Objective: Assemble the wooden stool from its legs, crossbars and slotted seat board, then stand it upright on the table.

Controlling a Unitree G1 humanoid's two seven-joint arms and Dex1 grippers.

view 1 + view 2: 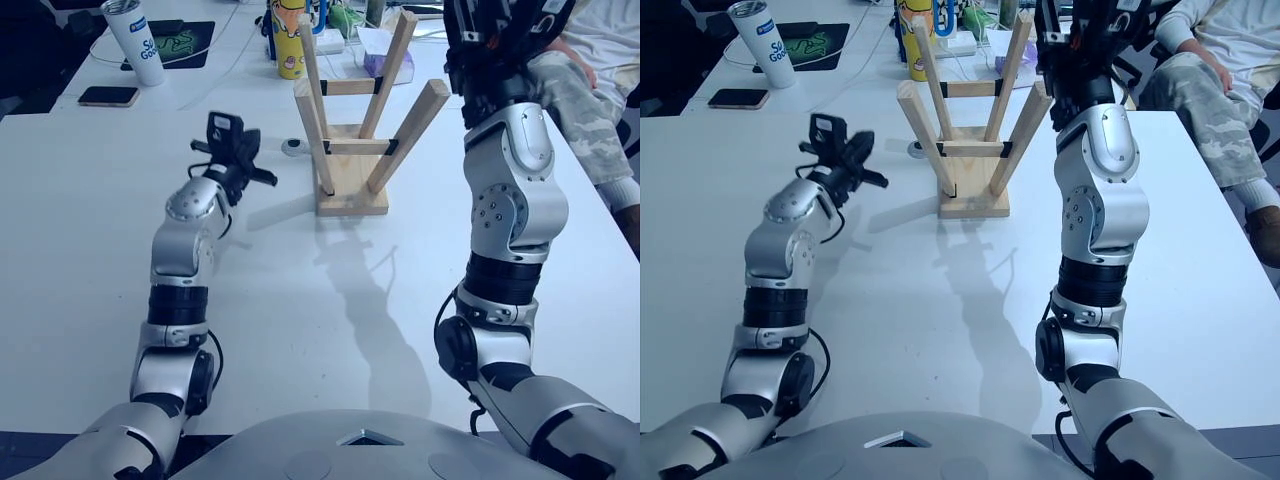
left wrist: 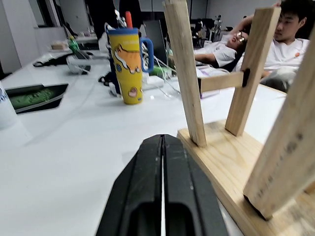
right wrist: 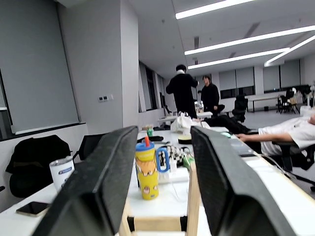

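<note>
In the left eye view, the stool (image 1: 352,150) is seen upside down on the white bench (image 1: 300,320). Its seat board (image 1: 352,205) lies flat and its legs (image 1: 315,100) point up, joined by crossbars (image 1: 355,146). The left gripper (image 1: 240,155) is seen low, just beside the stool and apart from it. The right arm (image 1: 510,180) is raised to the right of the stool, and its dark hand is cut off by the frame's top edge.

In the right eye view, a tumbler (image 1: 765,40) and a phone (image 1: 738,98) are seen on the far side of the bench.

In the left wrist view, the fingers (image 2: 142,196) are pressed together with only a thin seam between them, and nothing is held. The seat board's corner lies close ahead, with a yellow mug (image 2: 129,64) behind.

In the right wrist view, the right gripper (image 3: 165,140) is shown with its fingers (image 3: 98,191) spread wide and nothing gripped. One leg's end is seen between them, and contact cannot be judged.
</note>
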